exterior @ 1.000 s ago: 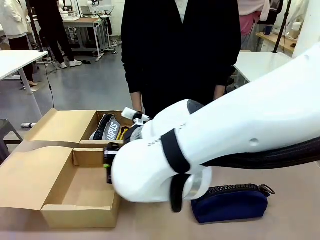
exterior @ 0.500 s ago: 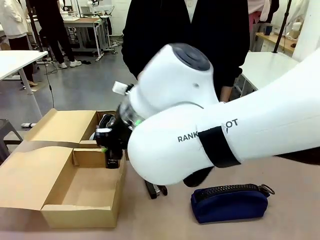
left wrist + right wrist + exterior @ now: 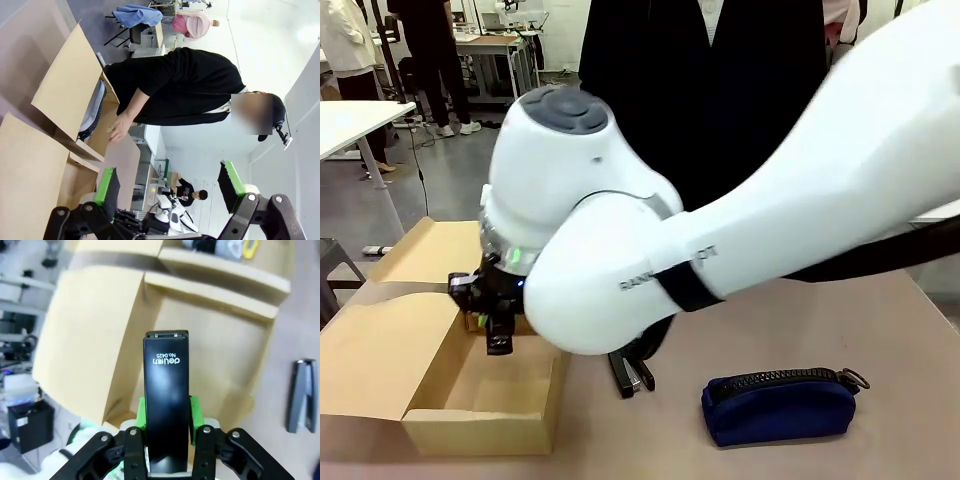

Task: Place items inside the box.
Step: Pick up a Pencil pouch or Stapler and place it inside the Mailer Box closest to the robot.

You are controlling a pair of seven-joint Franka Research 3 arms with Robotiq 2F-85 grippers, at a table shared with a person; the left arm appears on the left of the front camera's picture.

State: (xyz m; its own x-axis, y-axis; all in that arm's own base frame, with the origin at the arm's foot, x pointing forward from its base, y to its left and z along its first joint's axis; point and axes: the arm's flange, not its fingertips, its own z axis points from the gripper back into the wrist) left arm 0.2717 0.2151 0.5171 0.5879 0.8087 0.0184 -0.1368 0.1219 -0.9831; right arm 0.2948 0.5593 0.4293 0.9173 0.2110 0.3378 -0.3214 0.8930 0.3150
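My right gripper (image 3: 498,325) is shut on a black stapler (image 3: 166,385), gripped between its green pads and pointing down over the open box (image 3: 485,425). In the right wrist view the box floor (image 3: 215,355) lies bare straight beneath the stapler. A second black stapler (image 3: 630,375) lies on the table just right of the box, also seen as a grey-black stapler (image 3: 301,395) in the right wrist view. The navy blue zip pouch (image 3: 778,405) rests at the front right. My left gripper (image 3: 169,182) is open and holds nothing, raised off the table.
The box's wide flap lid (image 3: 375,350) lies open to the left. A smaller tan carton (image 3: 425,250) stands behind it, with a yellow item (image 3: 250,247) inside. A person in black (image 3: 710,80) stands at the far side, one hand (image 3: 117,127) near that carton.
My right arm has swung left from mid-table, carrying the stapler from the box's right wall to above its inside. The second stapler on the table came into view.
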